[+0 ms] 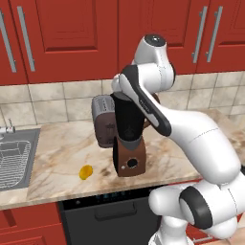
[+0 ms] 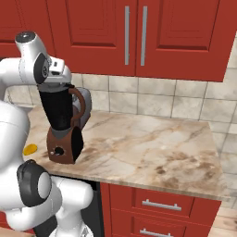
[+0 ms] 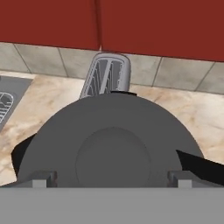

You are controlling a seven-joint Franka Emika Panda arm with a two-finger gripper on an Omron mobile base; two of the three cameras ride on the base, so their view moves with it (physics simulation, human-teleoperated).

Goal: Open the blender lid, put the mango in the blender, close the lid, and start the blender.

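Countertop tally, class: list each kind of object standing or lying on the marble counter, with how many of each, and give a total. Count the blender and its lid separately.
Blender: 1
Blender lid: 1
Toaster: 1
Mango: 1
Total: 4

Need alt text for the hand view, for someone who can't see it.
Seen from just above, the black round blender lid with its raised centre knob fills the lower frame, the gripper open with a fingertip at each side of the lid. Behind it a silver toaster stands on the marble counter against a tiled wall under red cabinets.
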